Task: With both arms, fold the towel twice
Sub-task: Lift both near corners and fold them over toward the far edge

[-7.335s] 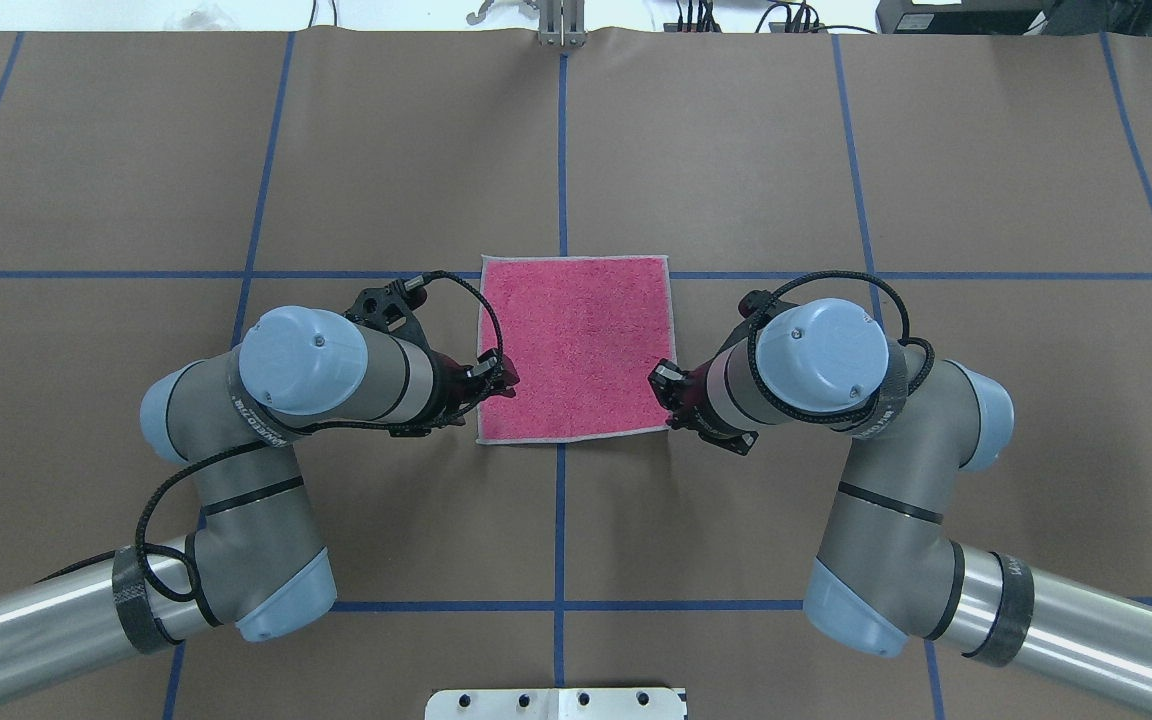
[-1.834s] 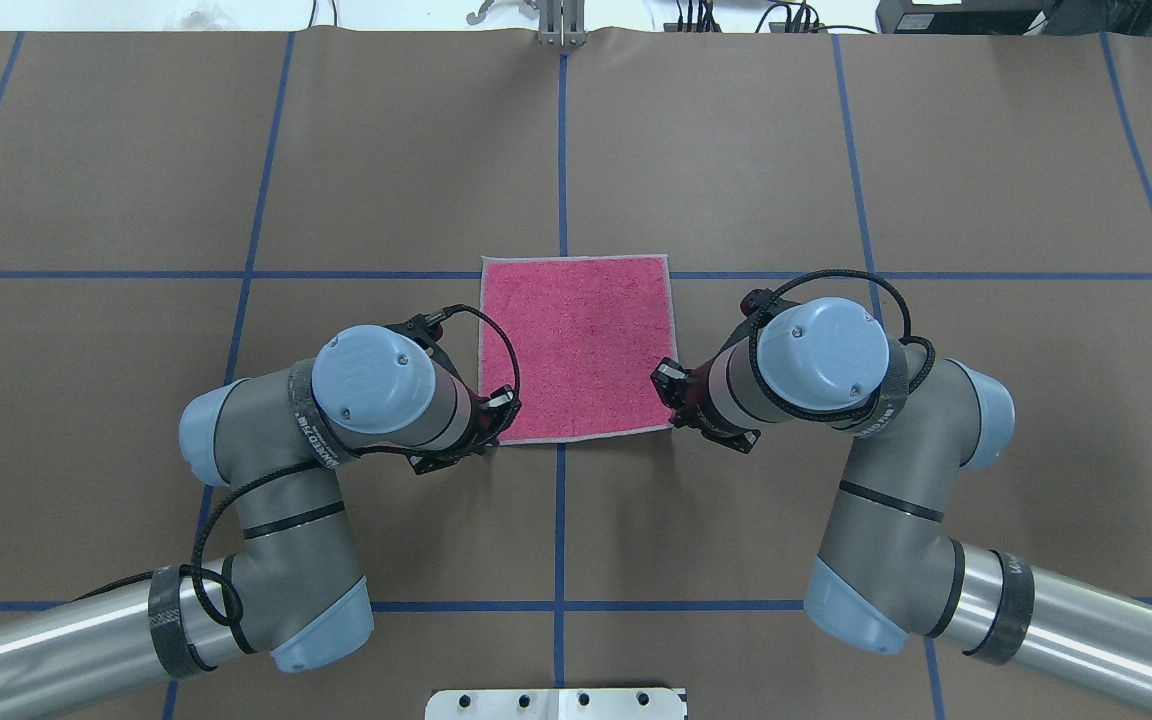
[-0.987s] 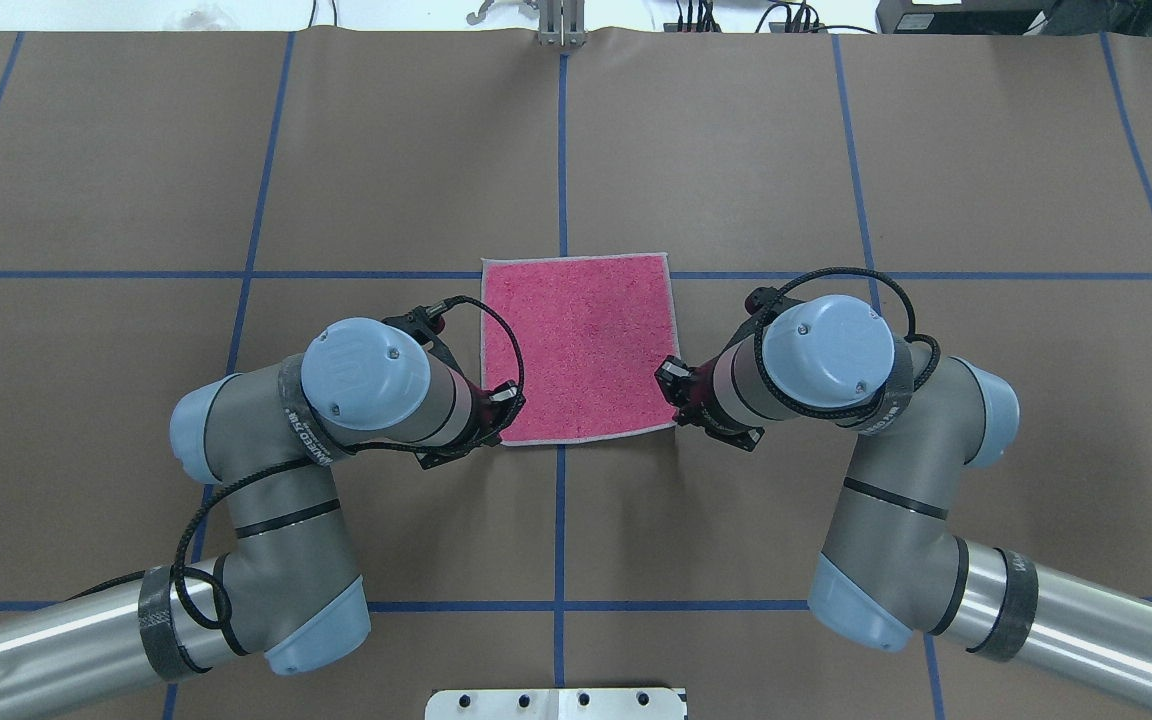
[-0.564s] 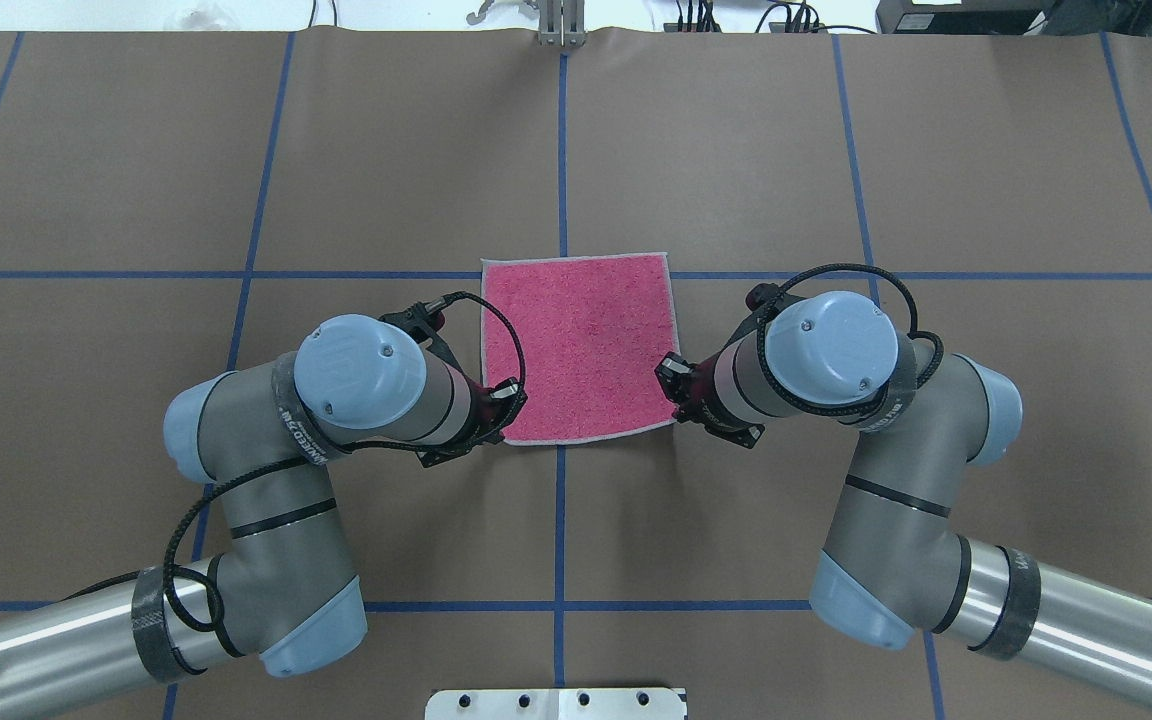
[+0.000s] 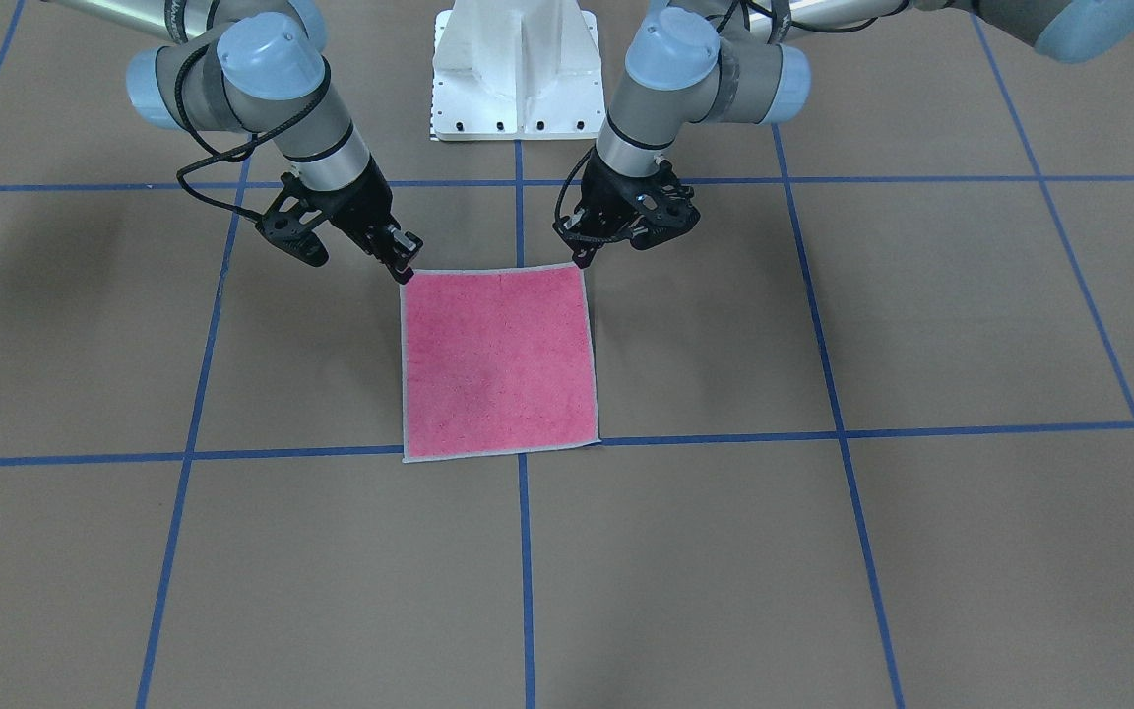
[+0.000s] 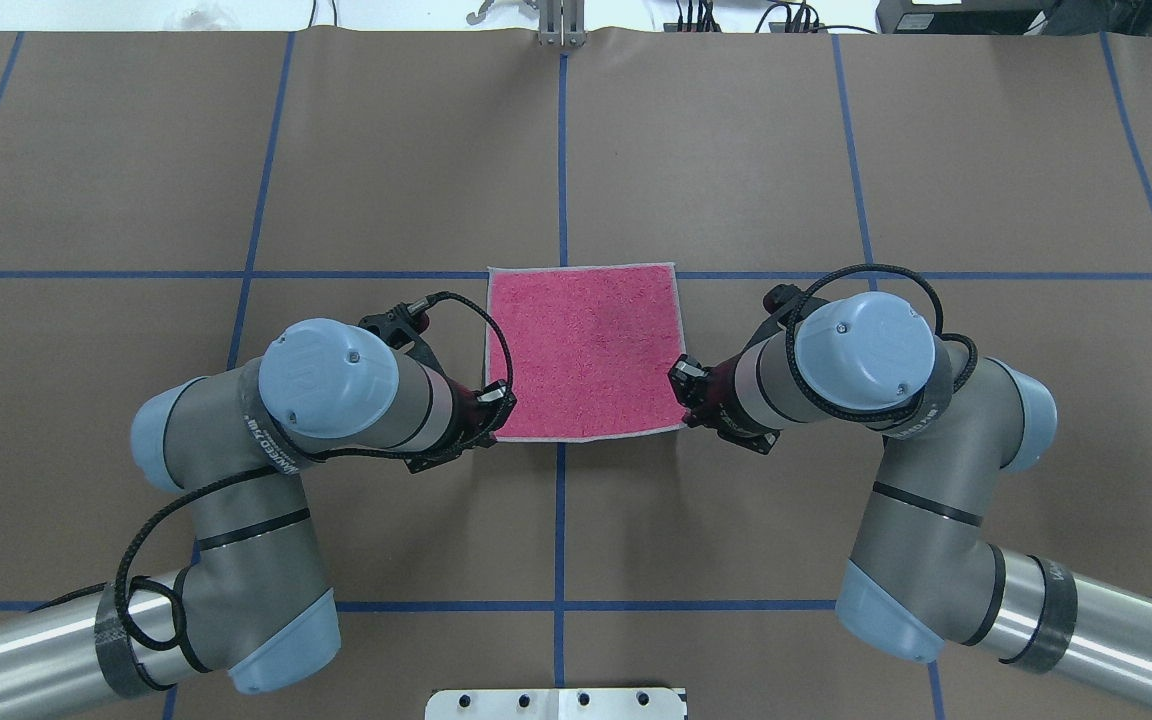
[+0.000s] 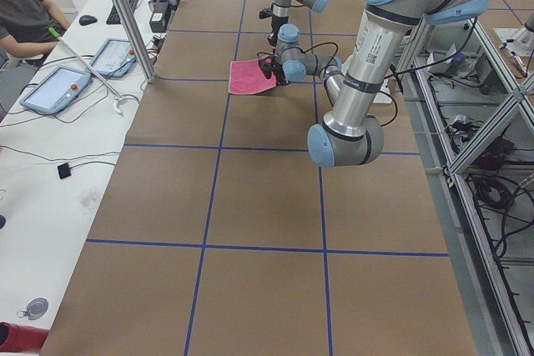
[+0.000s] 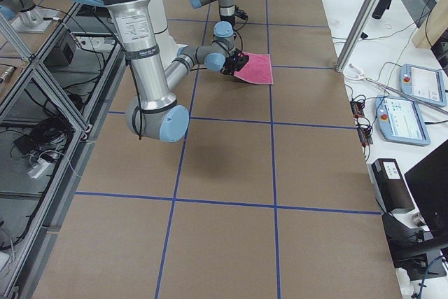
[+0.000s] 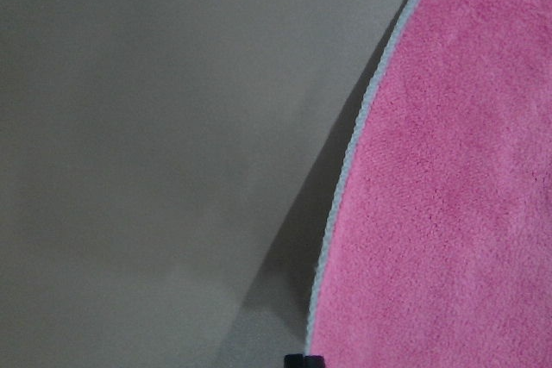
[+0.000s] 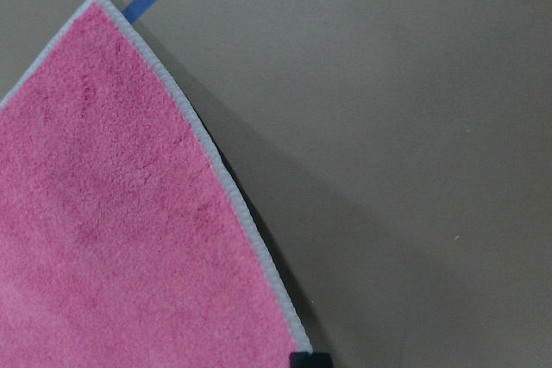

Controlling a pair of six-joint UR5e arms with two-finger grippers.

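Observation:
The towel (image 6: pixel 584 352) lies pink face up on the brown table, with its pale stitched edge showing all round; the grey face is hidden. My left gripper (image 6: pixel 496 408) is shut on its near left corner and my right gripper (image 6: pixel 684 395) is shut on its near right corner. In the front view the left gripper (image 5: pixel 582 256) and the right gripper (image 5: pixel 404 272) pinch the two corners nearest the robot. Both wrist views show the towel (image 9: pixel 431 196) (image 10: pixel 112 230) raised at the held edge, with a shadow on the table under it.
The white pedestal base (image 5: pixel 516 69) stands behind the towel on the robot's side. Blue tape lines (image 6: pixel 561 150) cross the brown table cover. An aluminium post (image 7: pixel 125 14) and tablets (image 7: pixel 58 89) stand on the operators' bench beyond the table.
Both arms have shifted, the right one outward to the right. The towel has slid slightly right and toward the robot, and its near edge has come up off the table.

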